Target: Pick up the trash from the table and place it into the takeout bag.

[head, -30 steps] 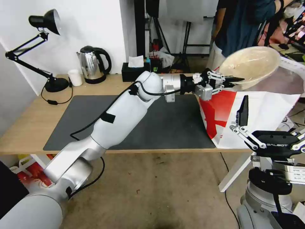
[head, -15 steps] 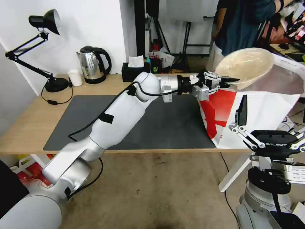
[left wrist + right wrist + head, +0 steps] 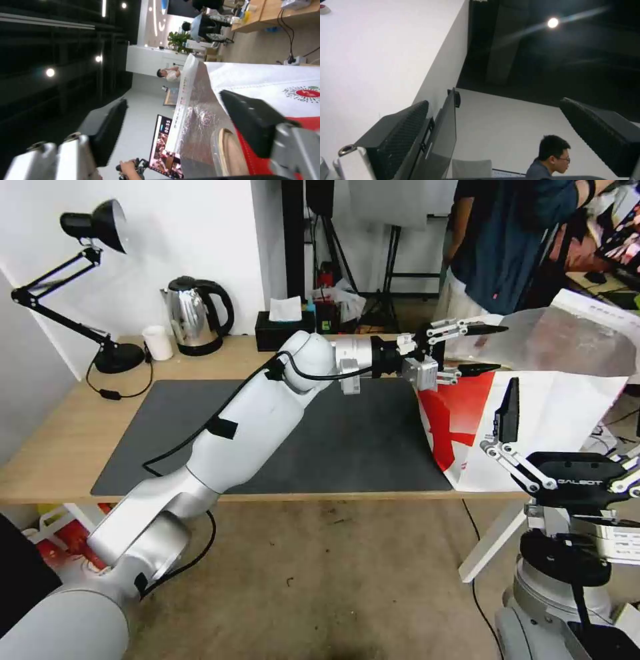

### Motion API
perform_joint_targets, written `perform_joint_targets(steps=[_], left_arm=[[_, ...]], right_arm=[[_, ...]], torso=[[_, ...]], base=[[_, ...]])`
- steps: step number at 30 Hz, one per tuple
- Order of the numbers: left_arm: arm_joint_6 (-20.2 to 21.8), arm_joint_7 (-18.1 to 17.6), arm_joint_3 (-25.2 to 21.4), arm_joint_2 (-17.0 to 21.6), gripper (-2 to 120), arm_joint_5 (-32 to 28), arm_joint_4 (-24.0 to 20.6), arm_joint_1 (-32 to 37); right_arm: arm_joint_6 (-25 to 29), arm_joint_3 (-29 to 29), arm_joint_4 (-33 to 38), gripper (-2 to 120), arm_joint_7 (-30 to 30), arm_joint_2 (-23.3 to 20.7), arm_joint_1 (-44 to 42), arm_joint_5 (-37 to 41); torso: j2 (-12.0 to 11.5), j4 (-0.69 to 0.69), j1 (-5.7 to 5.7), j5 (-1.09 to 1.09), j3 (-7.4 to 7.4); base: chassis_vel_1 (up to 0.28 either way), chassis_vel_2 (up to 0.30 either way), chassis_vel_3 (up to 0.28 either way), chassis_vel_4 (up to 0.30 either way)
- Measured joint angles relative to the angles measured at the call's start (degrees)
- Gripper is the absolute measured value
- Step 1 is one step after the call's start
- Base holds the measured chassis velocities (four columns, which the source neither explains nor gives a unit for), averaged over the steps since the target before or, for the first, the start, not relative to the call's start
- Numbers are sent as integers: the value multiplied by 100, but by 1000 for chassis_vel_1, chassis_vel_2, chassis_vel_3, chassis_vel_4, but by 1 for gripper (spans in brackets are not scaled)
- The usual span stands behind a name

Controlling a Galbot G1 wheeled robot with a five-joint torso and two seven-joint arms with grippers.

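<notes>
So since a second ago the left gripper (image 3: 481, 349) has let go of the shallow beige round bowl (image 3: 230, 152): it was pinching the rim up over the bag's mouth, and now its fingers are spread wide with nothing between them. The arm itself has barely shifted, it's stretched across the table (image 3: 60, 447) with the fingertips right at the near edge of the takeout bag (image 3: 553, 427).

The bag stands on the table's right end, its red-and-white side pressed against the edge of the black mat (image 3: 287, 440), silvery lining open to the top. The mat is bare in front of the arm, so there's lots of free room there. Along the back edge sit the lamp (image 3: 80, 280), the small white cup (image 3: 158, 342), the kettle (image 3: 195, 315) and the black tissue box (image 3: 283, 328), all well apart from the arm.

From the head view you can't see the bowl. The left wrist view does catch it: the beige rim sits down inside the bag against the foil lining, between the two open fingers (image 3: 106, 135).

The right gripper (image 3: 510, 430) is parked beside the bag's front face, fingers apart, holding nothing; in its own wrist view both pads (image 3: 396, 130) point up at the ceiling.
</notes>
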Motion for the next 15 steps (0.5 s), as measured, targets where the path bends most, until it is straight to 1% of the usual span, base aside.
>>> perform_joint_targets(steps=[2,3,4,6,15], left_arm=[[2,-2,0,34,87,-22,-43,10],[2,-2,0,46,90,-36,-60,12],[2,-2,0,46,90,-36,-60,12],[2,-4,-1,71,98,-59,-97,16],[2,-7,-57,176,100,-108,-233,49]], right_arm=[[-2,-1,0,100,0,1,4,0],[-3,-1,0,100,0,2,5,0],[-3,-1,0,100,0,2,5,0],[-5,-2,0,100,0,3,7,1],[-6,-1,1,100,-1,-2,11,3]], torso=[[0,0,0,0,0],[0,0,0,0,0],[0,0,0,0,0],[0,0,0,0,0],[0,0,0,0,0]], base=[[0,0,0,0],[0,0,0,0],[0,0,0,0],[0,0,0,0],[0,0,0,0]])
